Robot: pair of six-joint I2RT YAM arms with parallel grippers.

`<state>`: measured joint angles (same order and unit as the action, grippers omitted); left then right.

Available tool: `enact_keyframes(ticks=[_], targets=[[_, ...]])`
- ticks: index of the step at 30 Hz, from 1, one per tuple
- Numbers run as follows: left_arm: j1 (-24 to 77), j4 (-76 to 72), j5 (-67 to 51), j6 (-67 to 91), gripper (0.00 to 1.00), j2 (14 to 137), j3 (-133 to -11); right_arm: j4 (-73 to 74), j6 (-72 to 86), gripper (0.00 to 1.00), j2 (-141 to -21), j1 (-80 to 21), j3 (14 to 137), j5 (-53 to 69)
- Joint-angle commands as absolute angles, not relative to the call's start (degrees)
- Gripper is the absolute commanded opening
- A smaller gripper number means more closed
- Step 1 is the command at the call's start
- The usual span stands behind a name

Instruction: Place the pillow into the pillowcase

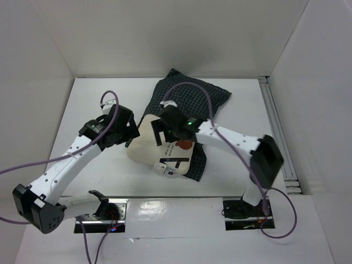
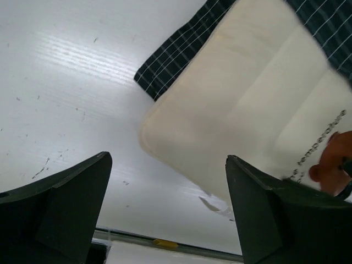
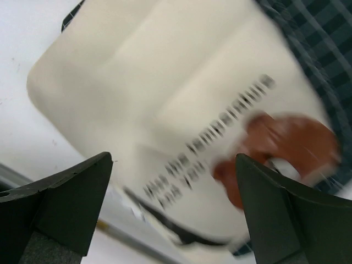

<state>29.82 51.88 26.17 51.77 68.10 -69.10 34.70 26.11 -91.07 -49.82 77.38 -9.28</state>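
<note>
Hidden and blurred on the pillow (image 1: pixel 142 149)
The right arm (image 1: pixel 231 140) covers the pillow's middle; its black text (image 3: pixel 225 118) is smeared unreadable; the pillowcase (image 3: pixel 324 60) beyond the pillow is cut off.

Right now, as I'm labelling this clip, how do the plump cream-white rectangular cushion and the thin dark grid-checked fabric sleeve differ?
The pillow is cream with a brown print and black text; the pillowcase is dark with white checks. The pillow is plump; the pillowcase lies thin and flat. Both are soft fabric on the white table.
</note>
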Motion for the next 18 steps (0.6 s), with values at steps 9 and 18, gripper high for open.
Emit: enact_keyframes(ticks=[9, 18], targets=[[25.1, 43.4, 13.9, 42.2, 0.97, 56.9, -54.4, 26.6, 29.2, 0.0, -106.6, -52.4, 77.6, -13.2], [25.1, 30.6, -1.0, 40.9, 0.96, 54.7, -43.8, 36.5, 26.3, 0.0, -80.7, -46.5, 60.9, -19.2]])
